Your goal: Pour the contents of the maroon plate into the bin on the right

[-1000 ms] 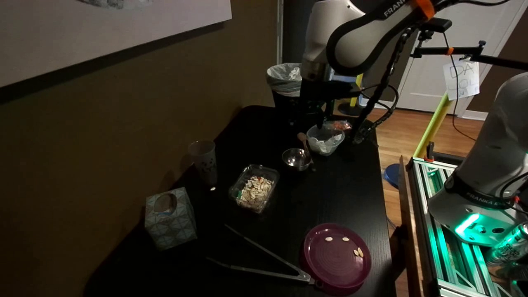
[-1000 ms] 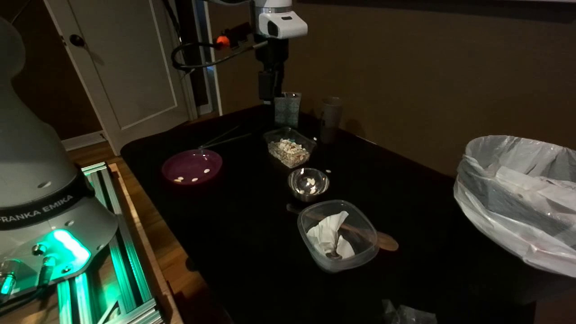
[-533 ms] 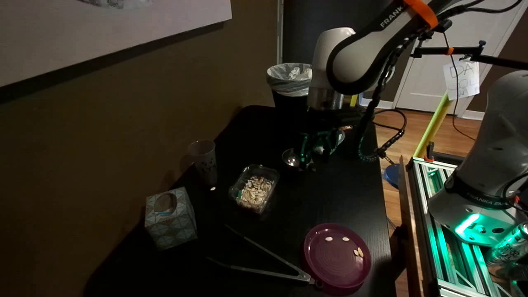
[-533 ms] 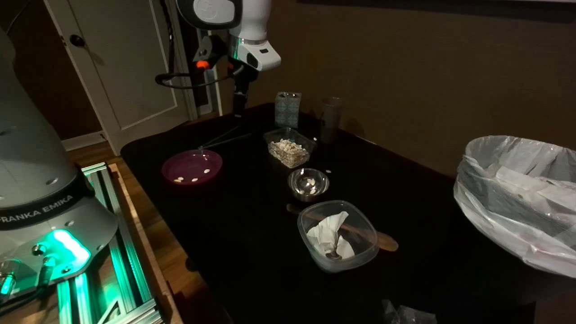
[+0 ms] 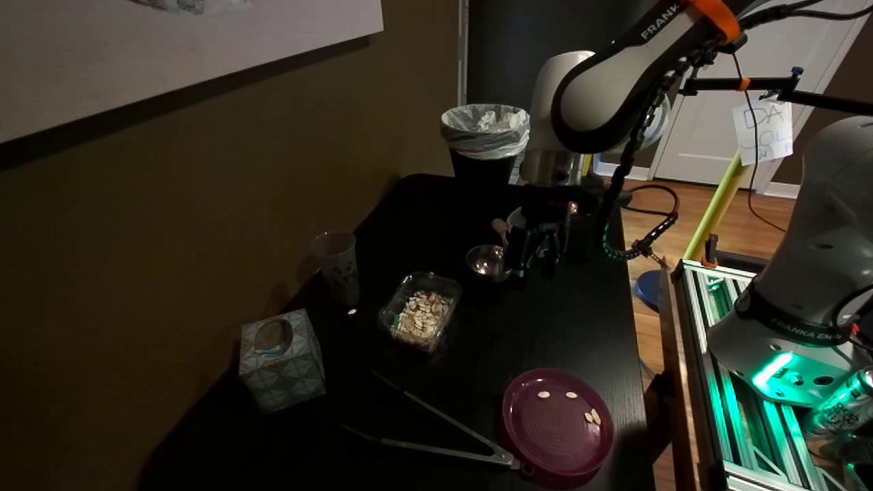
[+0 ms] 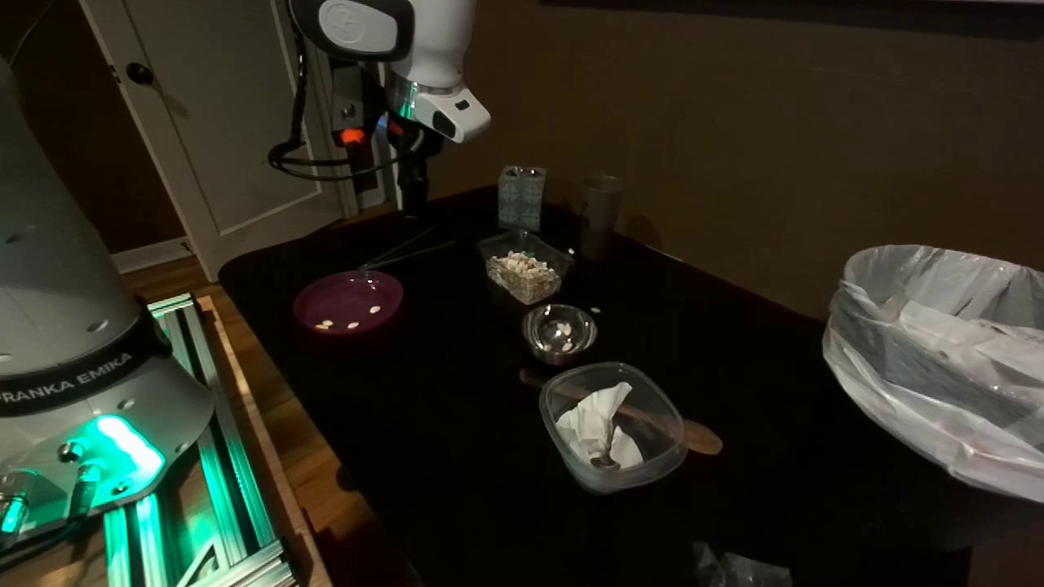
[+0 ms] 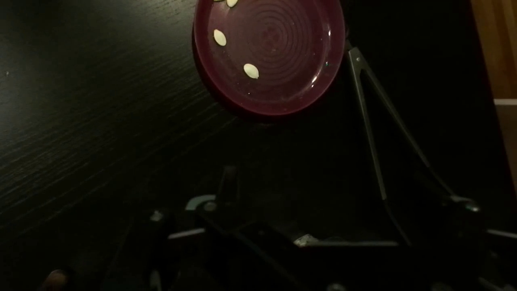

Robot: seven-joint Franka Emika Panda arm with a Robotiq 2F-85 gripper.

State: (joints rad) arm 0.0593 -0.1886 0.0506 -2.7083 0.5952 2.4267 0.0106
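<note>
Plate point(image 5: 556, 436) is staying put on the table point(image 5: 573, 320), seeds point(image 7: 251, 71) lying in it. I'm hanging the gripper point(image 6: 413, 210) lower than a second ago — its fingers standing well apart, holding nothing — and the bin point(image 5: 484, 141) is showing more of its rim in an exterior view.

Dim light, green glare on the robot base point(image 6: 98, 412), small glints on the maroon plate point(image 7: 278, 50)

"What are you counting in an exterior view?"
"Lower right, one maroon plate point(image 5: 556, 436) is holding four seeds point(image 5: 571, 395); upper centre, one bin point(image 5: 485, 144) is standing."
"Lower left?"
"One tissue box point(image 5: 283, 365)."
</note>
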